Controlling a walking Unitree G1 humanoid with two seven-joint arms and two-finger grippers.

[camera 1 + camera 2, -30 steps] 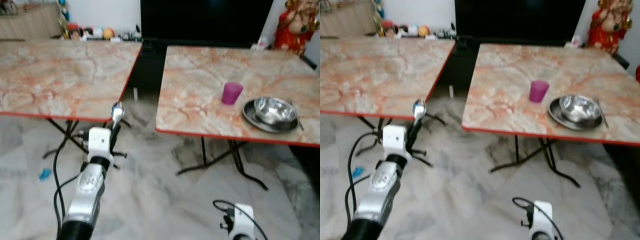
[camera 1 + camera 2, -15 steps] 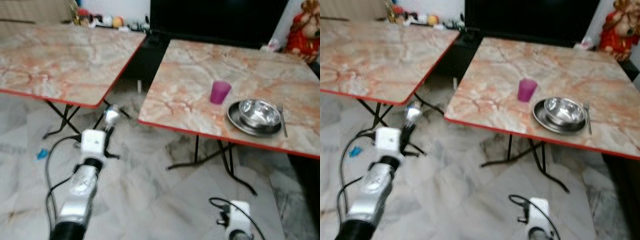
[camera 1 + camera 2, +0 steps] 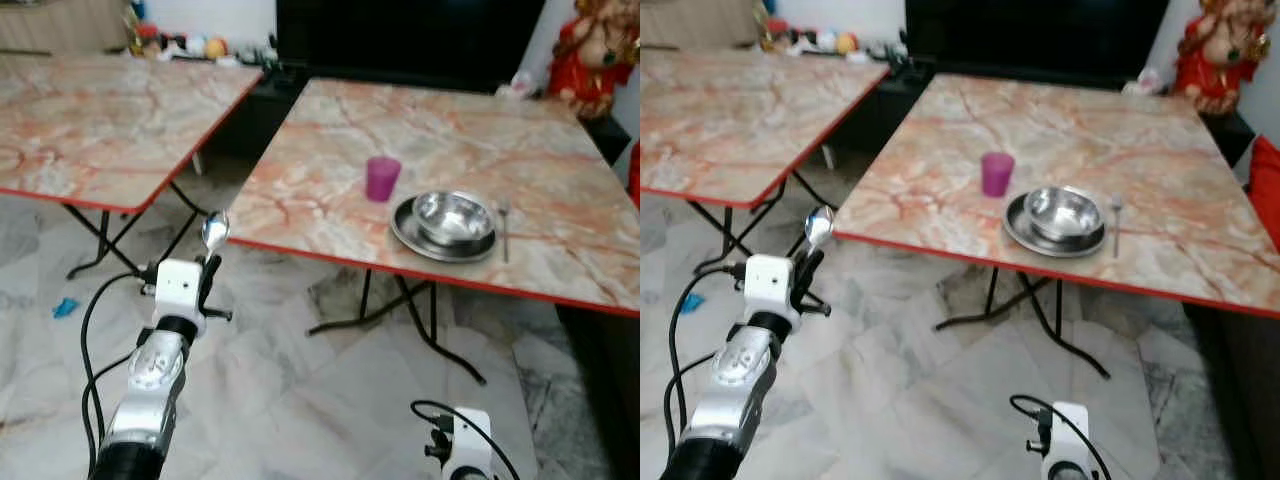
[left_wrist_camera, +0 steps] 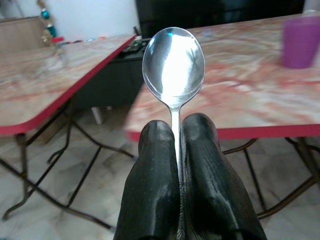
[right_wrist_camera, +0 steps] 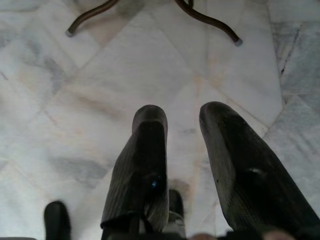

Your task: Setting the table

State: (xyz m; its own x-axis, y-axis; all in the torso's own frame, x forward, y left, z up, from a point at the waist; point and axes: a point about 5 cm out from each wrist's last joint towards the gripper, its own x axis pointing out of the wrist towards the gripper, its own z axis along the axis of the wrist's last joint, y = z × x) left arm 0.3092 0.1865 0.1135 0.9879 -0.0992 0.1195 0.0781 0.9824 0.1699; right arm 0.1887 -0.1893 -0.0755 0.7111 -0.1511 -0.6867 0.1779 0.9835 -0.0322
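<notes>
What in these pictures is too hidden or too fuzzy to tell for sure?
- Spoon: its handle is hidden between the left hand's fingers in the left wrist view.
- Cutlery piece beside the plate: too small in the eye views to tell fork from spoon.
- Small things by the far wall: blurred.
- Right hand: open over floor; its arm is cut off by the eye views' bottom edge.

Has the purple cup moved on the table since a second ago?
No. The purple cup sits just left of the plate as before; the camera shifted.
</notes>
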